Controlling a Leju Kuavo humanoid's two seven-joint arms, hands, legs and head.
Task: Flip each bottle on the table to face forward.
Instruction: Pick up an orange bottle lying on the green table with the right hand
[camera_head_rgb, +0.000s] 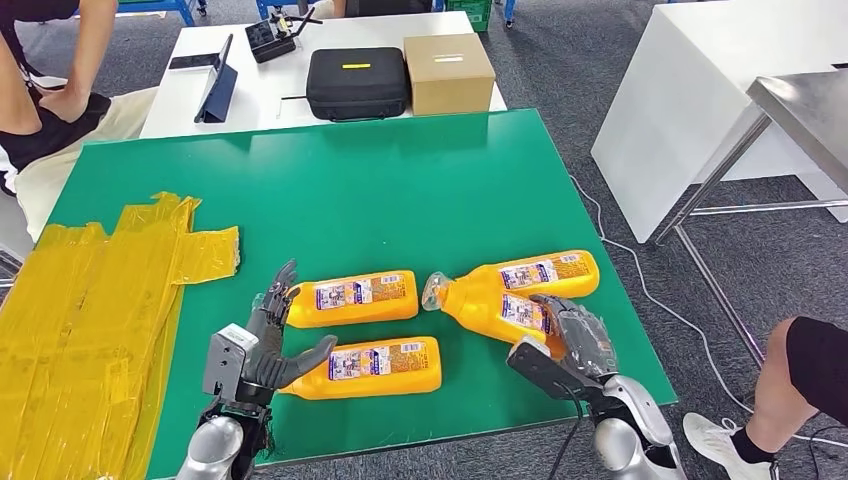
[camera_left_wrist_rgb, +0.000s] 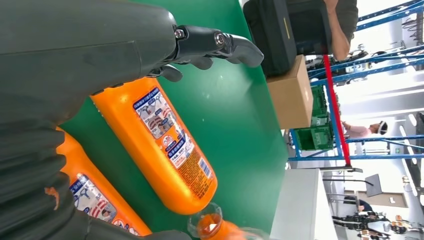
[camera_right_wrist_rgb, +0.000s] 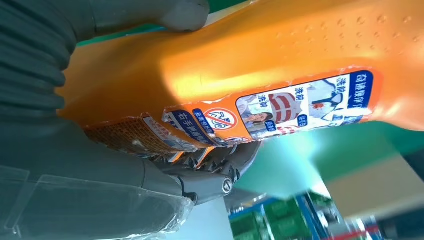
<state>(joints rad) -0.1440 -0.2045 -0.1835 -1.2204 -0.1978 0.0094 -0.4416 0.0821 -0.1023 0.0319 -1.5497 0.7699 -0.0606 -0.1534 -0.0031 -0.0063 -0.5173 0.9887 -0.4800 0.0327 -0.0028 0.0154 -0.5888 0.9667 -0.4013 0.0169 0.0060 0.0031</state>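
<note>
Head view: the left hand (camera_head_rgb: 262, 345) hovers with fingers spread and empty between two orange bottles (camera_head_rgb: 352, 297) lying crosswise on the green table (camera_head_rgb: 400, 190); rightward, the right hand (camera_head_rgb: 572, 340) grips a slanted bottle (camera_head_rgb: 500, 305), its neck pointing leftward.

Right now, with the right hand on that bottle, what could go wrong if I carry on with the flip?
1. The held bottle is off the table, partly over the far-right bottle; turning it may knock that one toward the table edge.
2. The right hand grips the base end, so the neck end may swing or slip.
3. The open left hand sits beside the two left bottles and could nudge them.
</note>
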